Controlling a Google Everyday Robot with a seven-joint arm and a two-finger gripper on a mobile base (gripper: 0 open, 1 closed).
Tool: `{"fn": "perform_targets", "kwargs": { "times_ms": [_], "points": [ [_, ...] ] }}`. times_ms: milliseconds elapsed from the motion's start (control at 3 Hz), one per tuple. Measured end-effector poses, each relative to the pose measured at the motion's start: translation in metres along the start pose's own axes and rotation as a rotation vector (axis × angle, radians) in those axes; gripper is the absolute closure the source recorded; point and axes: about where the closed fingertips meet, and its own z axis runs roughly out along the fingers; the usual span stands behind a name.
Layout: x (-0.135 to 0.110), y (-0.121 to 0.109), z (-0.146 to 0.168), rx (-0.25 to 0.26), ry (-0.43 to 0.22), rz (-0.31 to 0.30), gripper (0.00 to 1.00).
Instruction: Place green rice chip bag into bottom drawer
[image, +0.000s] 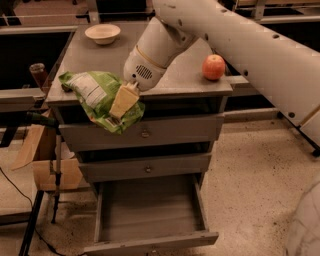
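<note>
Holding light green wrinkly plastic chip bag (92, 90) in cream two-finger gripper (123, 101), at front-left top edge of grey metal 3-drawer cabinet (192, 91); wide grey metal bottom drawer (150, 212) open at cabinet's foot.

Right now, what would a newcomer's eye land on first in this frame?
The big white arm sweeps in from the upper right. Its gripper is clamped on the green rice chip bag, which hangs over the front left edge of the cabinet. Directly below, the bottom drawer stands pulled open. A red apple sits on the right of the cabinet top.
</note>
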Motion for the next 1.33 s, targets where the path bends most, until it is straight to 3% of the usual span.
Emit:
{"fn": "perform_targets", "kwargs": {
  "times_ms": [333, 667, 1000, 1333],
  "points": [
    [0.000, 0.000, 0.001, -0.003, 0.000, 0.002, 1.00],
    [0.020, 0.011, 0.048, -0.065, 0.014, 0.004, 1.00],
    [0.065, 0.026, 0.127, -0.163, -0.016, 0.052, 1.00],
    [0.132, 0.047, 0.244, -0.316, -0.119, 0.198, 1.00]
  ]
}}
